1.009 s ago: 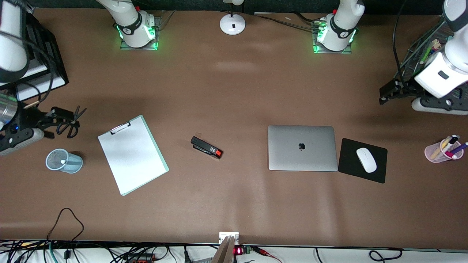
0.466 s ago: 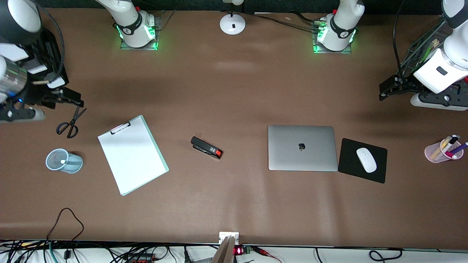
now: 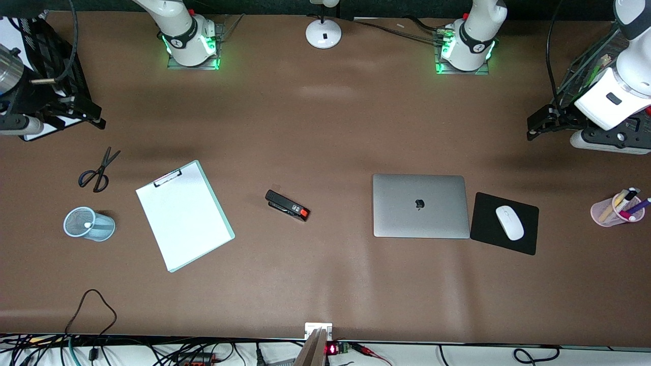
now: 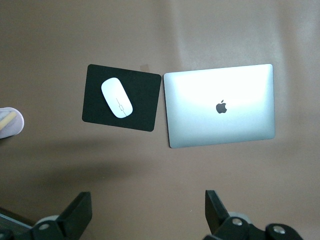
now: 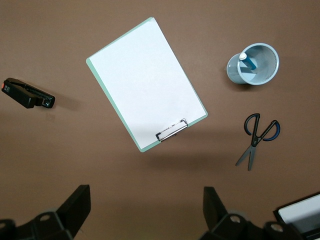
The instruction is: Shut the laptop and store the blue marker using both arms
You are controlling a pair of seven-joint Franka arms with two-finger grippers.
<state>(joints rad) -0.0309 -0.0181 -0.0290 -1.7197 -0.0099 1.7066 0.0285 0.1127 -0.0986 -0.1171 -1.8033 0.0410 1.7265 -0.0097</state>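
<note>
The silver-grey laptop [image 3: 421, 205] lies shut on the table, its lid with the dark apple logo up; it also shows in the left wrist view [image 4: 220, 105]. The blue marker [image 5: 248, 61] stands in a light-blue mesh cup [image 3: 89, 224] near the right arm's end; only its whitish end [image 3: 87, 224] shows in the front view. My left gripper [image 3: 536, 127] is open and empty in the air at the left arm's end; its jaws [image 4: 147, 202] stand wide. My right gripper [image 3: 89, 116] is open and empty over bare table beside the black tray; it shows in its own wrist view [image 5: 145, 197].
A clipboard [image 3: 184, 215], black stapler [image 3: 287, 205] and scissors [image 3: 97, 170] lie on the table. A white mouse [image 3: 509, 222] sits on a black mouse pad [image 3: 526, 243] beside the laptop. A pink pen cup [image 3: 613, 210], black tray [image 3: 53, 66] and wire rack [image 3: 585, 71] stand at the ends.
My right gripper has moved from over the scissors, away from the front camera, to over bare table beside the black tray. My left gripper has drawn back slightly. Nothing on the table has moved.
</note>
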